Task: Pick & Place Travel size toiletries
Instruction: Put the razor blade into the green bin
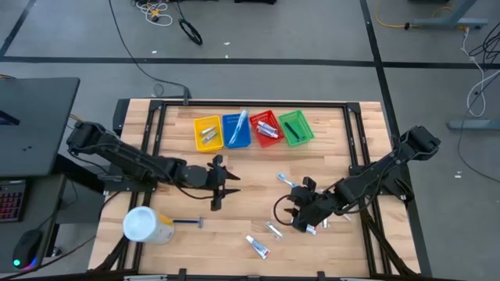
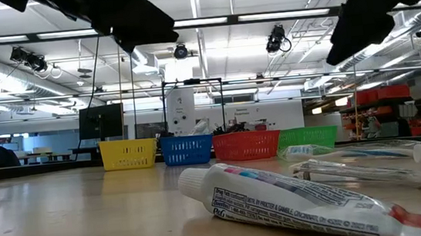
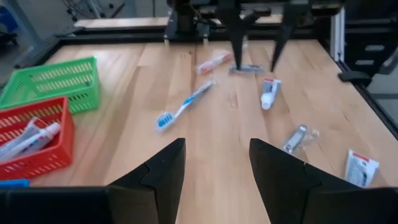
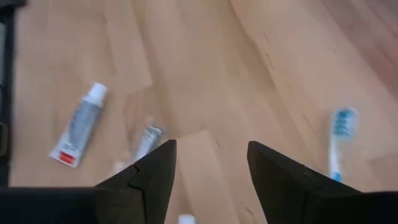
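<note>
The right gripper (image 1: 306, 221), fingers apart and empty, hangs over loose tubes (image 1: 258, 247) well short of the baskets (image 1: 251, 130), seemingly choosing one; the left gripper (image 1: 221, 183) waits apart nearer them.

floor (image 1: 312, 31): grey, cables | ceiling lights (image 2: 207, 2): strip rows | desk (image 1: 31, 117): dark, table's left

Four small baskets stood in a row on the table: one yellow basket (image 1: 207, 133), one blue basket (image 1: 236, 131), one red basket (image 1: 266, 129) and one green basket (image 1: 295, 128). One big white-and-yellow container (image 1: 147, 225) lay near the front edge. Loose on the wood were one blue toothbrush (image 3: 181, 107), three small white tubes (image 1: 258, 247) and one silvery sachet (image 3: 297, 137), as far as could be counted. Two arms worked there, each with one gripper.
</note>
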